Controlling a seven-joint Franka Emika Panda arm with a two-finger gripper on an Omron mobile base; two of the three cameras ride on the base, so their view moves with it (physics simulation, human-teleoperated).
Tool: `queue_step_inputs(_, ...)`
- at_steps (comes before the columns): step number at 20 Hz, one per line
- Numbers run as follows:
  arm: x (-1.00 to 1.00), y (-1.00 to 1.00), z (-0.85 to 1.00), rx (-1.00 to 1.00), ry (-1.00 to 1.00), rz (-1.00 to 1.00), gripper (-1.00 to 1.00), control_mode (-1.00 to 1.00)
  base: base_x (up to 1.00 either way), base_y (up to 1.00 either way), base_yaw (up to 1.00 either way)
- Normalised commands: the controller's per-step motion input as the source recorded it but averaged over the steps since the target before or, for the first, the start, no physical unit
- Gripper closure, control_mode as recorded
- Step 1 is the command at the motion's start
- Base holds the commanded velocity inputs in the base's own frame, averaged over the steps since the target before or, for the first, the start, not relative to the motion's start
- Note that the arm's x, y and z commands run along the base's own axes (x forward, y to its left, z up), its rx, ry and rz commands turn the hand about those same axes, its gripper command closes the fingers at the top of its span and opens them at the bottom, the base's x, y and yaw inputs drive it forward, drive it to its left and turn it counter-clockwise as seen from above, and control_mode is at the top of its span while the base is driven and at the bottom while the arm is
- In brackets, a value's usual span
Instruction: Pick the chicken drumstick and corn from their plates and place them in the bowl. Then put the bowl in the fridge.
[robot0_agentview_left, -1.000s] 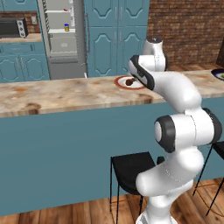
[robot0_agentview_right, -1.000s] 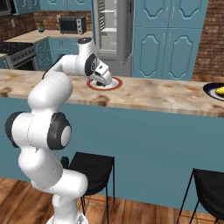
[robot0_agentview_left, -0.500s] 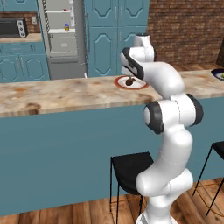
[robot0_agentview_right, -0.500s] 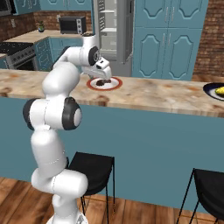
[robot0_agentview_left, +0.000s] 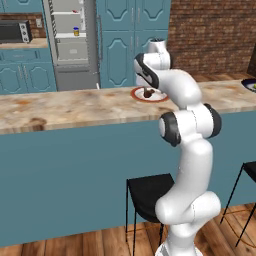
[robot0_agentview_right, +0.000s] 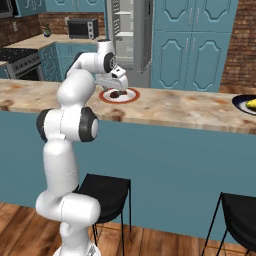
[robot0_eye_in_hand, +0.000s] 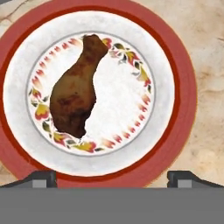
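The gripper (robot0_eye_in_hand: 112, 177) is held above the red-rimmed plate (robot0_eye_in_hand: 183, 109) on the counter (robot0_agentview_right: 190, 107), its fingers (robot0_eye_in_hand: 41, 178) spread wide apart with nothing between them. In the hand view the drumstick (robot0_eye_in_hand: 76, 94) is seen lying on the plate's white centre, above the fingertips and nearer the left one, untouched. In the right base view the corn (robot0_agentview_right: 252, 104) is seen far along the counter, and the fridge (robot0_agentview_left: 70, 45) is found open behind it.

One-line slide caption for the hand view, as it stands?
Open jaws hover above the dark brown chicken drumstick lying on the white, orange-red-rimmed round plate, drumstick ungrasped.
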Motion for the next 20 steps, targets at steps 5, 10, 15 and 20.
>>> queue_step_inputs(5,0.26,0.03,-0.23,0.0,0.03,0.0,-1.0,-1.0,0.0,0.0,0.0)
queue_step_inputs(10,0.26,0.03,-0.08,0.0,0.05,0.0,-1.0,-1.0,0.0,0.0,0.0)
queue_step_inputs(15,0.3,0.04,-0.01,0.0,0.0,0.0,-1.0,-1.0,0.0,0.0,0.0)
queue_step_inputs(20,0.32,0.0,0.0,0.0,0.0,0.0,-1.0,-1.0,0.0,0.0,0.0)
